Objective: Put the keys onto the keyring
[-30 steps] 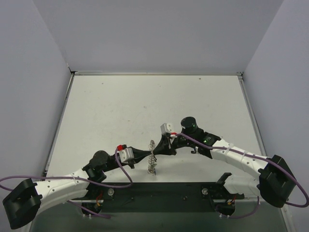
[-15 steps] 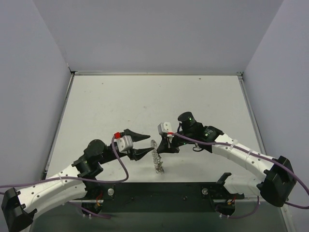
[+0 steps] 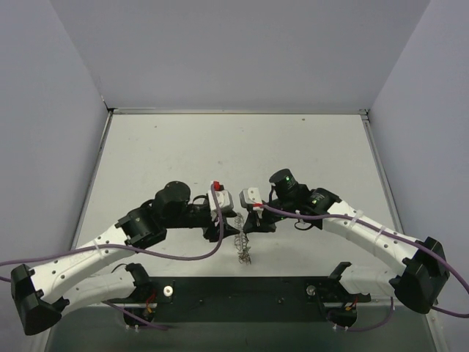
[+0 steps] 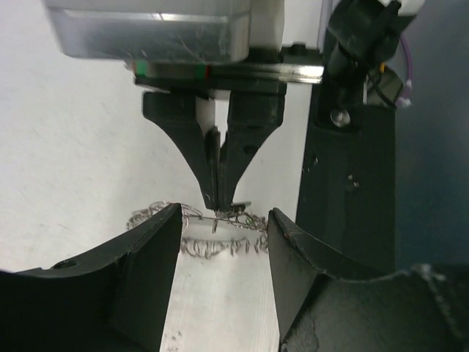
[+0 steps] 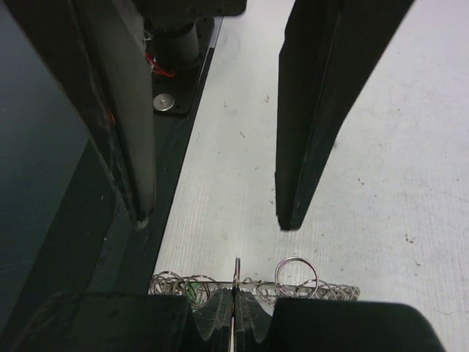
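The keyring (image 3: 242,246) stands edge-on like a silvery coil near the table's front middle. My right gripper (image 3: 250,223) is shut on its wire. In the right wrist view the jaws (image 5: 236,297) pinch the thin wire of the keyring (image 5: 322,290), which carries small loops. A green speck (image 5: 192,292) among those loops may be a key head; otherwise the keys cannot be made out. My left gripper (image 3: 224,226) is open just left of the ring. In its own view the gripper (image 4: 225,220) has its fingers on either side of the keyring (image 4: 220,246), not touching it.
The black base rail (image 3: 242,290) runs along the near edge, just below the ring. Grey walls close the table (image 3: 234,154) on the left, right and back. Purple cables (image 3: 190,257) loop off both arms.
My left gripper has gone from shut to open, drawn back from the ring, then swung in again facing it. The right gripper shifted slightly right, still gripping the ring.
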Tool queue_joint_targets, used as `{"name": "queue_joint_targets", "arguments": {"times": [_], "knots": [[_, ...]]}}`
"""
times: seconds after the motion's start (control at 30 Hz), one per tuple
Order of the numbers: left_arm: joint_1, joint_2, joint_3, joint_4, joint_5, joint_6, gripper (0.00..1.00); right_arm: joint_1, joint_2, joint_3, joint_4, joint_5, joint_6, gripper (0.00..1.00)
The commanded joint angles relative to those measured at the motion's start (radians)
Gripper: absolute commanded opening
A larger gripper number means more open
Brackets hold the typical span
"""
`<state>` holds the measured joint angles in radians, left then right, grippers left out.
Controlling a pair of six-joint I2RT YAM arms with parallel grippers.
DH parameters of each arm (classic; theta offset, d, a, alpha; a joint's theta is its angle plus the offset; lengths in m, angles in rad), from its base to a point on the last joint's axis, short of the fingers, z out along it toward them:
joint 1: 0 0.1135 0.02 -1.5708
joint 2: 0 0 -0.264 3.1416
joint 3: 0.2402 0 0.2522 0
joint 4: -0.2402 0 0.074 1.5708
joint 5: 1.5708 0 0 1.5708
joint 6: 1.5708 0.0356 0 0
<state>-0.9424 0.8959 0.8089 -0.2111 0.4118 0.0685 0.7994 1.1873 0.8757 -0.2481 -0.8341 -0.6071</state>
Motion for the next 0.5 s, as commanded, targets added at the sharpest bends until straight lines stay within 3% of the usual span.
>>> {"name": "queue_joint_targets", "arguments": {"times": [0.0, 0.17, 0.47], "knots": [[0.005, 0.095, 0.087, -0.192, 0.135, 0.07, 0.58, 0.006, -0.031, 0.039, 0.0, -0.065, -0.034, 0.0], [0.013, 0.158, 0.098, -0.148, 0.206, 0.056, 0.51, 0.006, -0.035, 0.034, 0.001, -0.074, -0.034, 0.0], [0.014, 0.192, 0.073, -0.065, 0.176, 0.014, 0.42, 0.006, -0.04, 0.023, 0.01, -0.089, -0.037, 0.0]]}}
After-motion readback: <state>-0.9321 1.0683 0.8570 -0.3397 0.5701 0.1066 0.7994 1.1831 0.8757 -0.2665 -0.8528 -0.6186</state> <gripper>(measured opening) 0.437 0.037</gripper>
